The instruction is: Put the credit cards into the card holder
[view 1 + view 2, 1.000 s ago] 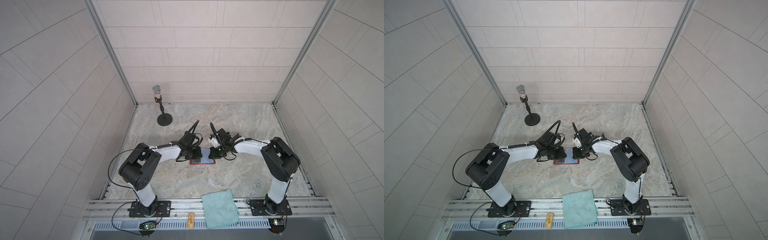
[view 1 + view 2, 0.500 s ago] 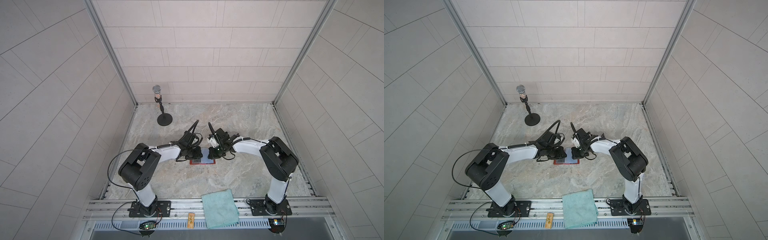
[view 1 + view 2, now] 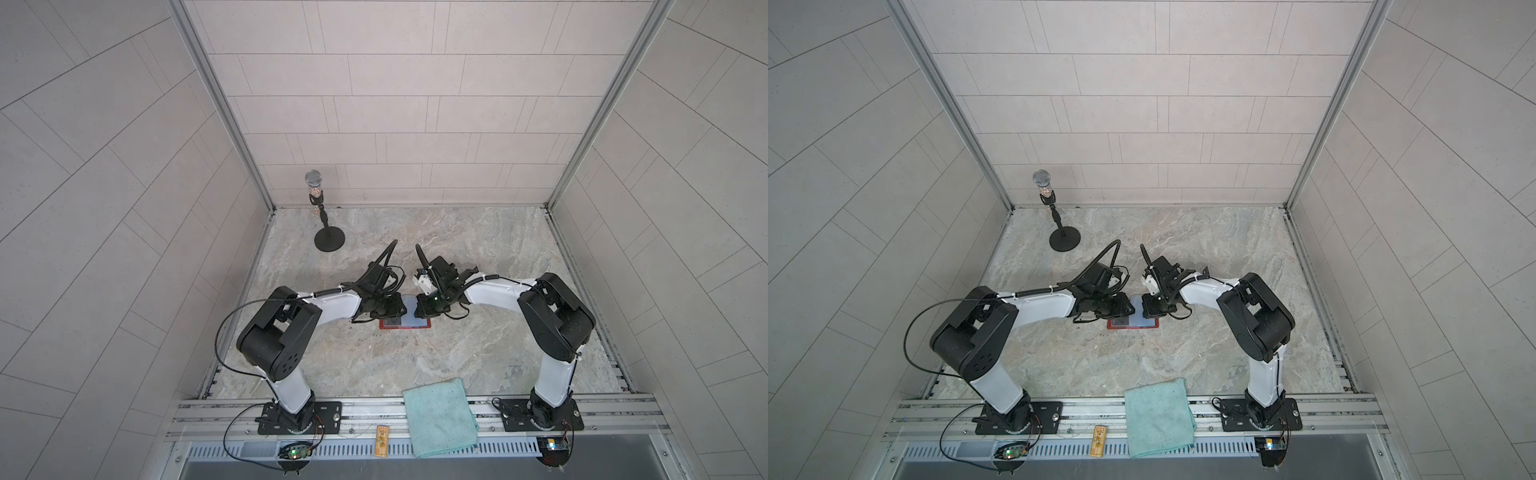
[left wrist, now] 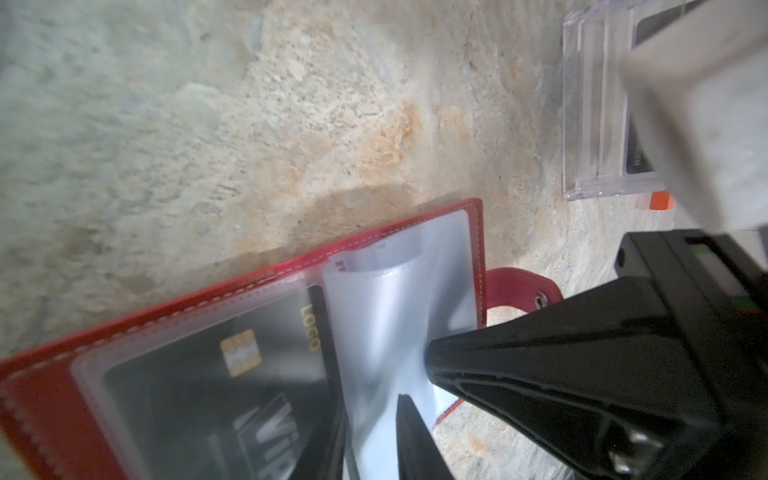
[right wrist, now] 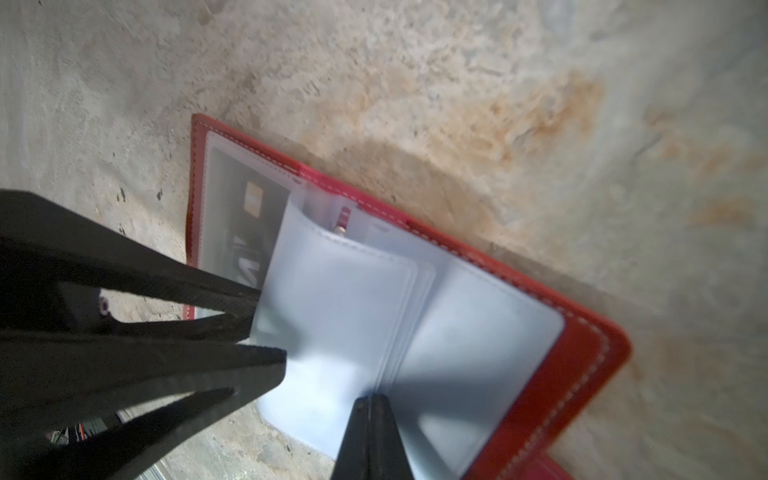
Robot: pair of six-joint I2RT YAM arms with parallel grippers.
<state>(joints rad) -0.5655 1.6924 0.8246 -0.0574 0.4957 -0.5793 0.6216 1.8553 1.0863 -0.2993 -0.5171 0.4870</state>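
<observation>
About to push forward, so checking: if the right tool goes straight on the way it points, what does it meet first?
The clear sleeves of the open red card holder: the shut right tool points into that stack. It may be touching them; depth is unclear.

Marble-look table (image 3: 478, 249): open red card holder (image 5: 590, 365), microphone stand (image 3: 329, 240).

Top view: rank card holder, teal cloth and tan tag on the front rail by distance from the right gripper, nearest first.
1. card holder: mid-table, directly under the right gripper.
2. teal cloth: front edge, draped over the rail.
3. tan tag: front rail, left of the cloth, farthest forward.
</observation>
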